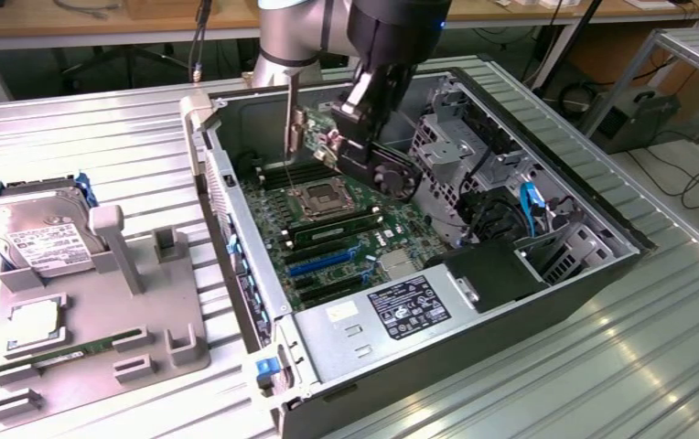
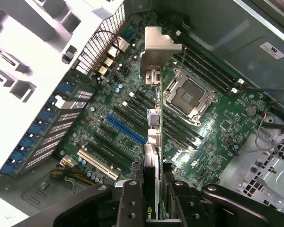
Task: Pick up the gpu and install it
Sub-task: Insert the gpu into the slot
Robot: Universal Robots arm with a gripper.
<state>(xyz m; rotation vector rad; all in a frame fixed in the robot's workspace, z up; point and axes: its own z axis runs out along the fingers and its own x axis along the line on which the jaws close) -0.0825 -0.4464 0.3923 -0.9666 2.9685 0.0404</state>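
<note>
Ribbed silver metal tabletop [image 1: 594, 366] carries the open black computer case [image 1: 569, 283]. Above its green motherboard [image 1: 349, 233] I see my black gripper [image 1: 347, 137], jaws clamped on the thin dark green gpu card [image 1: 317, 137], with its silver end bracket [image 1: 291, 114] upright near the empty processor socket [image 1: 323, 197].

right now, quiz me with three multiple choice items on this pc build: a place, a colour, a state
1. Where is the gpu? A on the tray B in the claw over the motherboard C on the floor
2. Its end bracket's colour? A silver B red C blue
3. The claw is? A open, empty B shut on the gpu C shut on a cable
Answers: 1 B, it hangs above the board. 2 A, it is bare metal. 3 B, it clamps the card's edge.
</note>
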